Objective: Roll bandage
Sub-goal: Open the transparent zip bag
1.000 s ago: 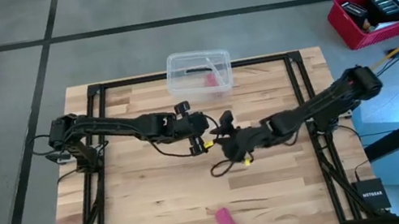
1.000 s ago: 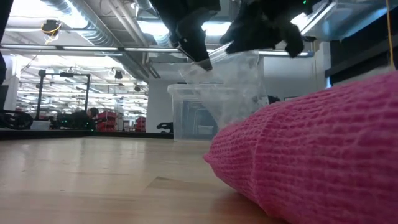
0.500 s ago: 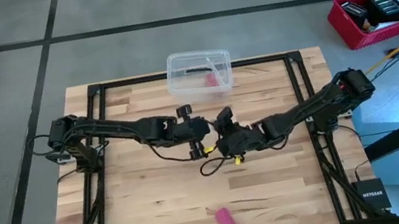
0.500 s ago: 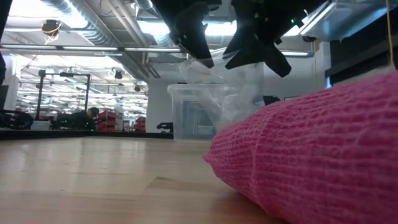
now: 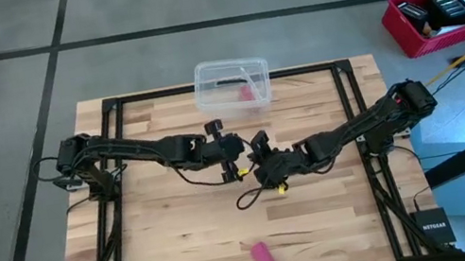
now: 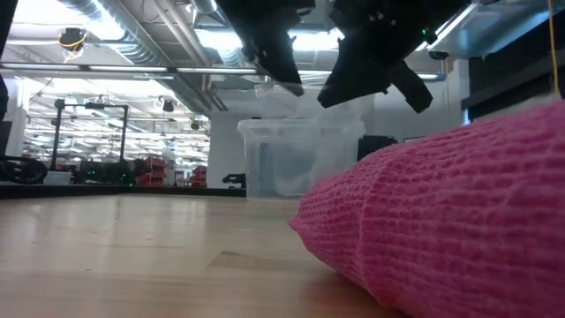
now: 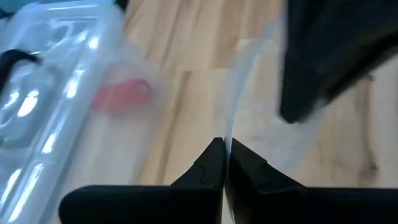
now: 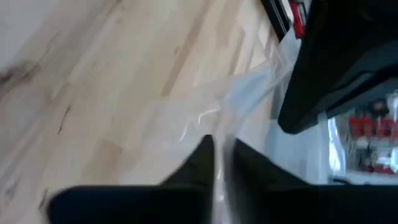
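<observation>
The pink bandage (image 5: 264,259), rolled into a short cylinder, lies on its side near the table's front edge; it fills the low view's right foreground (image 6: 441,230). No gripper touches it. Above the table's middle my left gripper (image 5: 239,153) and right gripper (image 5: 260,148) meet tip to tip, both shut on a small clear plastic wrapper (image 7: 249,93) held in the air between them. The right wrist view shows the same wrapper (image 8: 236,99). My left gripper pinches an edge of the clear wrapper (image 7: 227,134) between its two fingertips, slanting down from the table's left. The film stands up beyond the fingers, clear of the table. My right gripper pinches the wrapper's film (image 8: 222,140) between its two fingers, slanting down from the table's right, opposite the left gripper. The film spreads beyond the fingertips and hangs clear of the table.
A clear plastic box (image 5: 232,84) stands at the table's far edge with a pink-red item (image 7: 121,96) inside. A black frame (image 5: 121,150) runs along the table's sides. Bare wood lies between the grippers and the bandage.
My right gripper has sunk a little and come toward the left gripper, and its fingers have closed on the wrapper. The wrapper, which hung loose below the left gripper, is now drawn up between the two grippers. The bandage has not moved.
</observation>
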